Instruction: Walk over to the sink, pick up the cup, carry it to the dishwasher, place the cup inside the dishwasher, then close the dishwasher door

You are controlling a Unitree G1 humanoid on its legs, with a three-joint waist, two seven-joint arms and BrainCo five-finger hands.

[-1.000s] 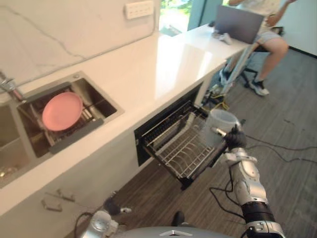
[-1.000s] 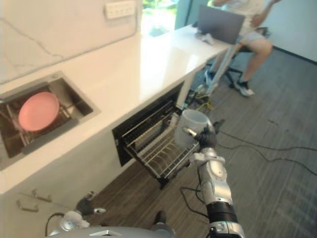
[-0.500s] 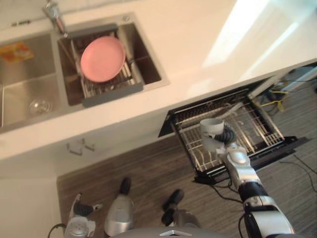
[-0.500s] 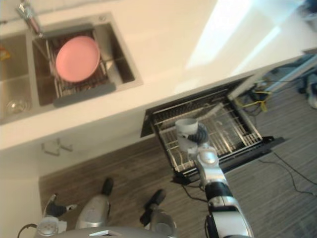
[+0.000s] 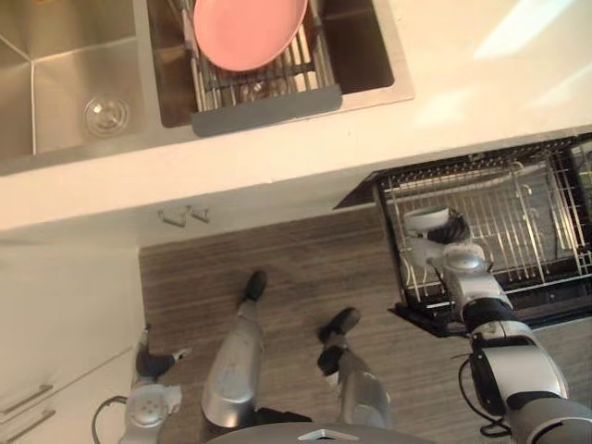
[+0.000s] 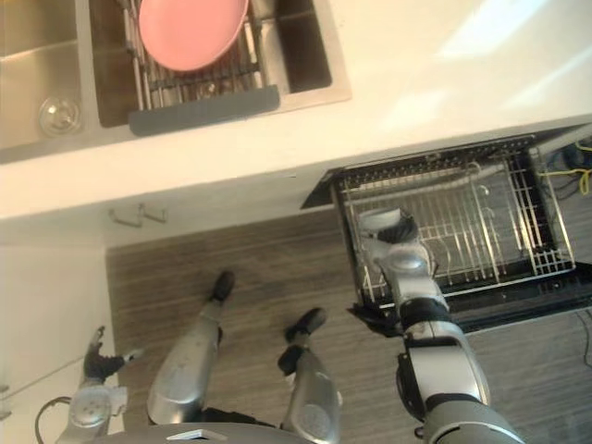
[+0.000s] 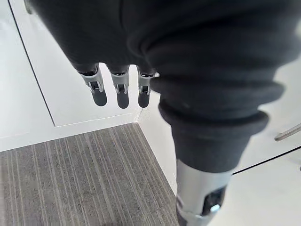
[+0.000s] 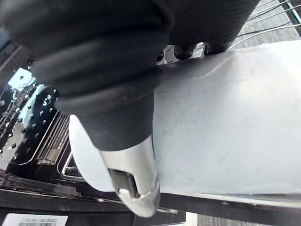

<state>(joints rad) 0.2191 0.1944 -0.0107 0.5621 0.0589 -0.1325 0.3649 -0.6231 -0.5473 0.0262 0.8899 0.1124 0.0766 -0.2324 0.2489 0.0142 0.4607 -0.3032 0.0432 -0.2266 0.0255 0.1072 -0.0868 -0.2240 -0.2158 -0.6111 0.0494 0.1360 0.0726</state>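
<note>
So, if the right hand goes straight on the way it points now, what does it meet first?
Likely the dishwasher rack: the right hand, holding the cup, points at its wires. Depth is unclear.

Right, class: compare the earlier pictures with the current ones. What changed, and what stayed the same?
The camera has tilted down, shifting the whole picture. The right hand, still curled round the cup, has carried it from the outer edge of the rack to over its wires. The pink plate stays in the sink; the left hand hangs open.
</note>
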